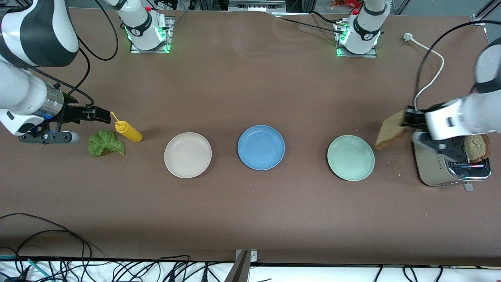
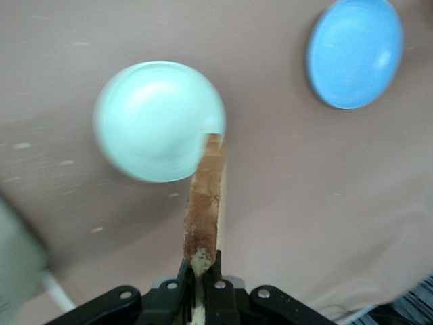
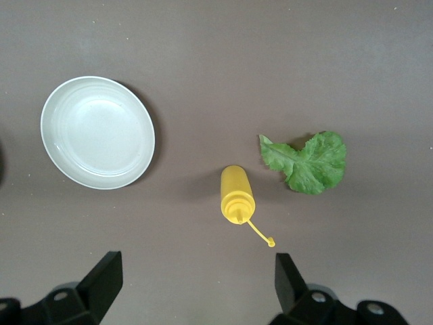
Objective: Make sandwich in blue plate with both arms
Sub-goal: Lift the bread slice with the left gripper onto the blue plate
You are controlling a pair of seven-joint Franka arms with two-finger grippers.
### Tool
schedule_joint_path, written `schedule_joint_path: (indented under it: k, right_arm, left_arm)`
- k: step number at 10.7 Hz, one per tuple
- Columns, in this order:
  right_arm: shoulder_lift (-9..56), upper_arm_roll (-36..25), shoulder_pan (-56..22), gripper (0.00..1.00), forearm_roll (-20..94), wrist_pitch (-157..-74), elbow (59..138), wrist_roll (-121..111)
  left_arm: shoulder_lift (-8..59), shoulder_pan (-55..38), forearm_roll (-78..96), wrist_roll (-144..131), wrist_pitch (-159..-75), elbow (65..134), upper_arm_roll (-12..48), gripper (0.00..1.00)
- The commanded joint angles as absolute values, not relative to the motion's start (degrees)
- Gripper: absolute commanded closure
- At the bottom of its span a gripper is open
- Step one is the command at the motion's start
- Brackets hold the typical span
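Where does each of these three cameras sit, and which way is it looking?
Front view: high across the table, facing both arms, looking down on the blue plate.
Left wrist view: on the left arm, looking down past the left gripper shut on a bread slice.
Right wrist view: on the right arm, looking down between the open right gripper at the lettuce leaf.
Shared: front and left wrist views both show the blue plate.

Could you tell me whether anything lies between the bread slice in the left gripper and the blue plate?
Yes. The left gripper holds the bread slice in the air beside the toaster, and the pale green plate sits on the table between it and the blue plate. It is low, so carrying the slice over it should work.
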State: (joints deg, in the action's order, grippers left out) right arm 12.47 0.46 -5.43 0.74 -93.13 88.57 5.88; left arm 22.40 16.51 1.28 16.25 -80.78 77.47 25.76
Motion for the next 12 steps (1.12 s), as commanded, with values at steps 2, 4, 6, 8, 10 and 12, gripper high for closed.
schedule_joint_path:
  k: [2,4,6,8,10,12]
  right_arm:
    - [12.0,0.5,-5.2,0.0,0.4,-92.8,88.7,5.0]
    - [12.1,0.5,-5.1,0.0,0.5,-92.7,88.7,4.9]
    - [12.1,0.5,-5.0,0.0,0.4,-92.7,88.7,4.9]
    - [12.1,0.5,-5.0,0.0,0.5,-92.7,88.7,4.9]
    - [12.2,0.5,-4.9,0.0,0.5,-92.8,88.7,4.9]
    - [12.3,0.5,-4.9,0.0,0.5,-92.7,88.7,4.9]
  left_arm:
    - [33.8,7.1,19.4,8.1,-86.3,76.2,25.8,1.0]
    - [39.5,2.9,25.9,8.1,-96.2,76.4,25.8,1.0]
    - [43.1,-0.9,32.6,8.2,-104.3,76.8,25.8,1.0]
    - [47.1,-2.1,34.2,9.1,-110.1,77.2,25.8,1.0]
    - [50.1,-3.9,35.3,10.4,-114.0,77.4,25.8,1.0]
    - [50.7,-4.9,35.0,10.9,-116.4,79.9,25.8,1.0]
